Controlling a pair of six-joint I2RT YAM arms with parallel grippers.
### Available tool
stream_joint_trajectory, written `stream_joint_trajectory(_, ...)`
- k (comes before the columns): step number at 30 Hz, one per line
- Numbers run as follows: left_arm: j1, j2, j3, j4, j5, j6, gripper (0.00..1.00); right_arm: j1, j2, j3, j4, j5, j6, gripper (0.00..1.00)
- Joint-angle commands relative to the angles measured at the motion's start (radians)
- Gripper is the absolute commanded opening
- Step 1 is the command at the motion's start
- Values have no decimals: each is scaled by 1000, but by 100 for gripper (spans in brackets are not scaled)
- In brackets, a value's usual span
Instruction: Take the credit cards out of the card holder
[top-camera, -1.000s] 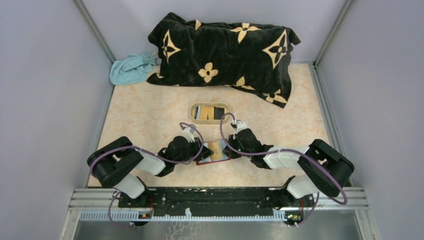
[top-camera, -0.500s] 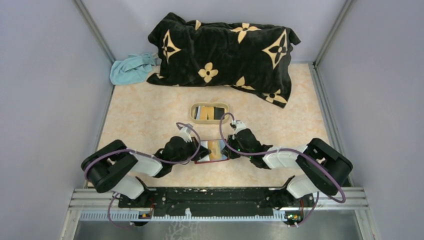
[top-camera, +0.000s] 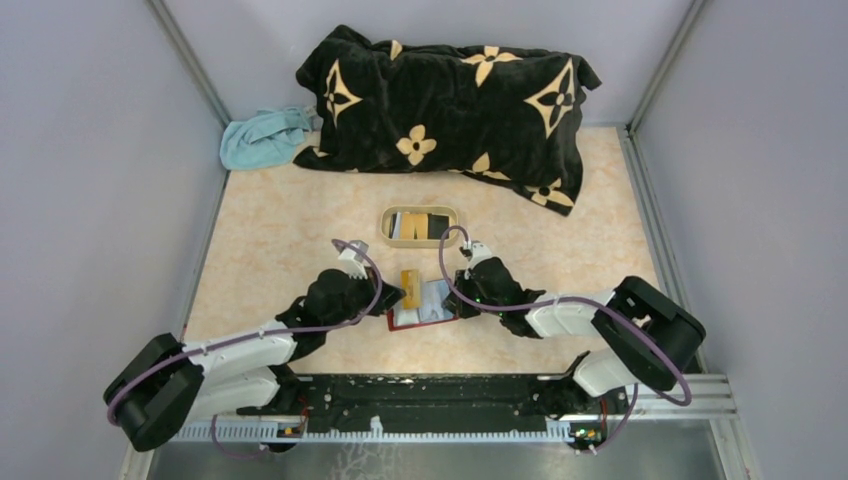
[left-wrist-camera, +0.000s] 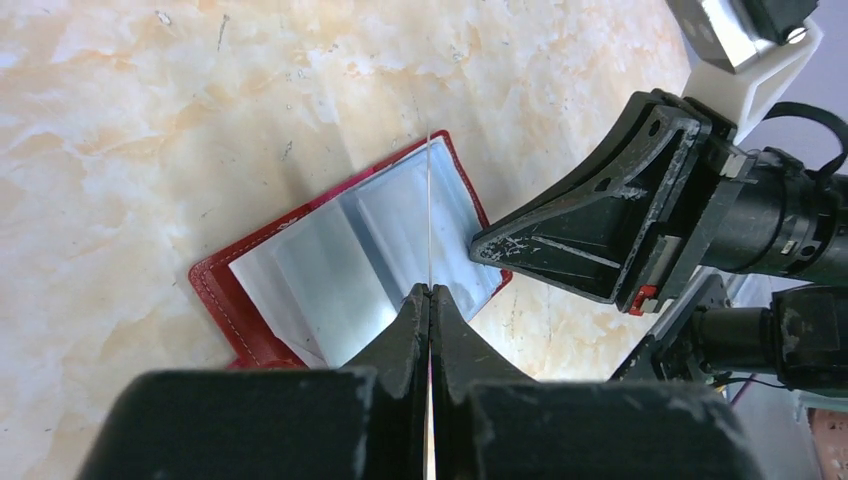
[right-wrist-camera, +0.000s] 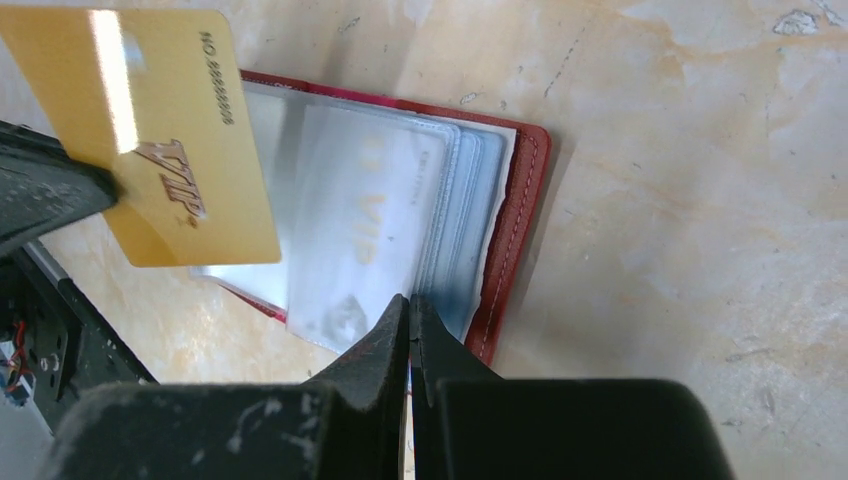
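The dark red card holder (top-camera: 428, 318) lies open on the table, its pale clear sleeves (right-wrist-camera: 380, 210) facing up. My left gripper (top-camera: 396, 293) is shut on an orange-gold credit card (top-camera: 408, 279), held just above the holder's left side. That card (right-wrist-camera: 150, 130) reads "VIP" in the right wrist view and shows edge-on (left-wrist-camera: 429, 200) in the left wrist view. My right gripper (right-wrist-camera: 411, 300) is shut at the holder's near edge, with a sliver of red between its jaws. In the top view this gripper (top-camera: 453, 301) sits at the holder's right side.
A beige oval tray (top-camera: 389, 228) with a few cards in it stands just beyond the holder. A black blanket with gold flowers (top-camera: 450, 100) and a light blue cloth (top-camera: 262, 138) lie at the back. Grey walls close in both sides.
My left gripper has shut on the orange-gold card and drawn it out of the holder, leaving pale sleeves showing. The left arm has drawn back to the left and up. The right arm has stayed put.
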Motion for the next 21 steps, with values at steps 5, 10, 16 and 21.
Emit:
stream_joint_trajectory(5, 127, -139, 2, 11, 253, -14, 0, -24, -268, -66, 76, -114, -29, 0)
stream_joint_trajectory(10, 208, -115, -45, 245, 513, -106, 0, -53, -394, -48, 98, -233, -37, 34)
stream_joint_trajectory(16, 207, 0, -55, 494, 671, -218, 0, -53, -364, -9, 132, -301, -41, 55)
stream_joint_trajectory(21, 207, 93, -80, 731, 717, -320, 0, -53, -331, -4, 190, -330, -21, 46)
